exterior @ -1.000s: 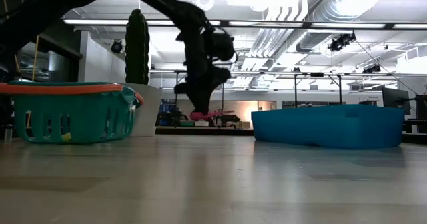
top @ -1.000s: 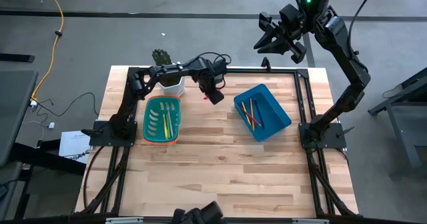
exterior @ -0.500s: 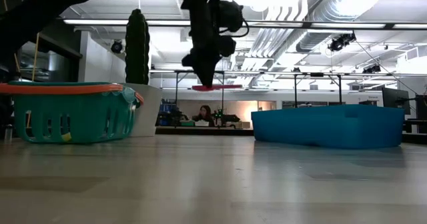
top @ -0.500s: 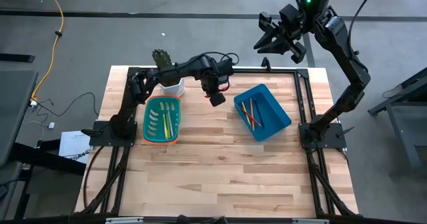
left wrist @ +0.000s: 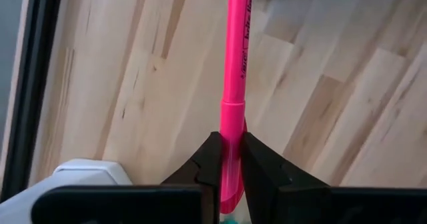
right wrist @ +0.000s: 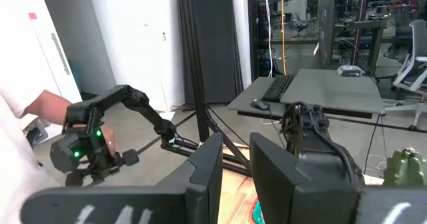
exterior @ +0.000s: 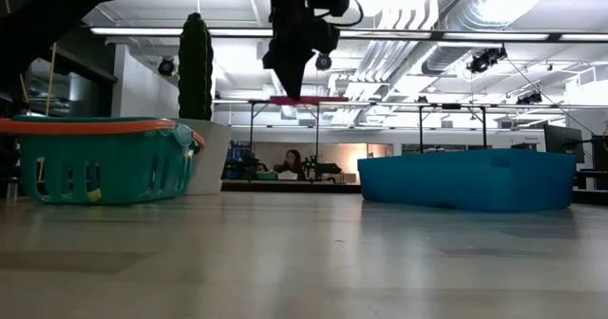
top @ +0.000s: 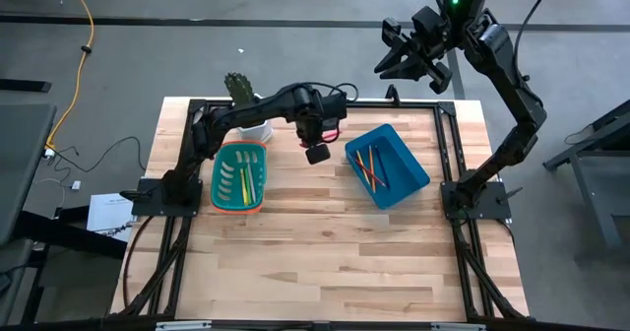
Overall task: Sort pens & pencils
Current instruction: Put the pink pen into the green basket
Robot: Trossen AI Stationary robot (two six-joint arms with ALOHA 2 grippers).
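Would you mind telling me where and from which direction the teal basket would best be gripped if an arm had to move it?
Probably by the orange rim of the teal basket, coming straight down from above. The basket stands upright and open-topped, so one finger could drop inside and one outside a long wall. The right-hand wall faces bare table, leaving more room than the far end.

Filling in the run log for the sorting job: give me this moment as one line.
left claw: shut on hot-pink pen, lifted | right claw: open, raised off-table | green basket: pens | blue bin: pencils
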